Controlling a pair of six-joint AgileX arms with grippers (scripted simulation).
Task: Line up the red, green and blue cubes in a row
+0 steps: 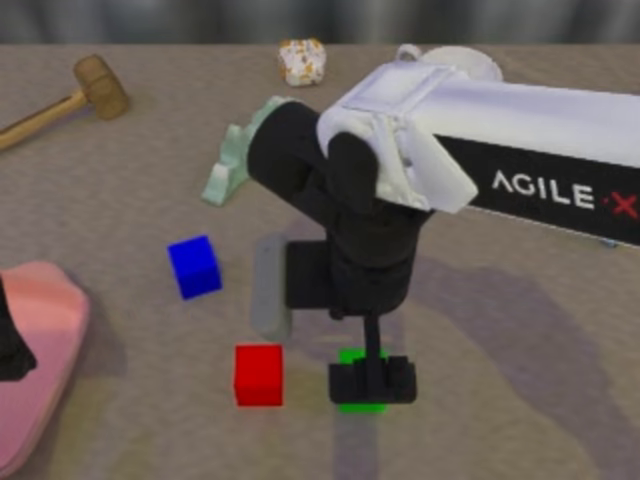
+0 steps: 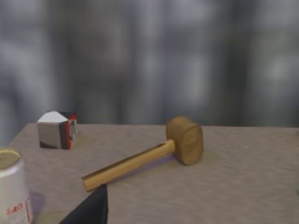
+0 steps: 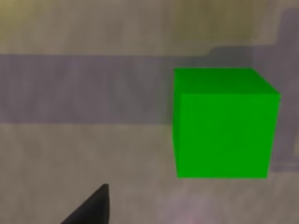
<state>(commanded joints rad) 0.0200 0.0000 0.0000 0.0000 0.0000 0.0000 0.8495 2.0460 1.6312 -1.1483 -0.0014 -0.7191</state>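
Glossy green cube [image 3: 224, 126] under right gripper [image 1: 372, 382].

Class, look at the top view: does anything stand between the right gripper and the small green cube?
Nothing visible does. The right gripper hangs directly over the small glossy green cube, beside the small glossy red cube; only bare brown table surrounds it.

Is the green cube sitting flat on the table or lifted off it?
Flat on the table, apparently: in the right wrist view the green cube stands square and untilted. The right hand is over it.
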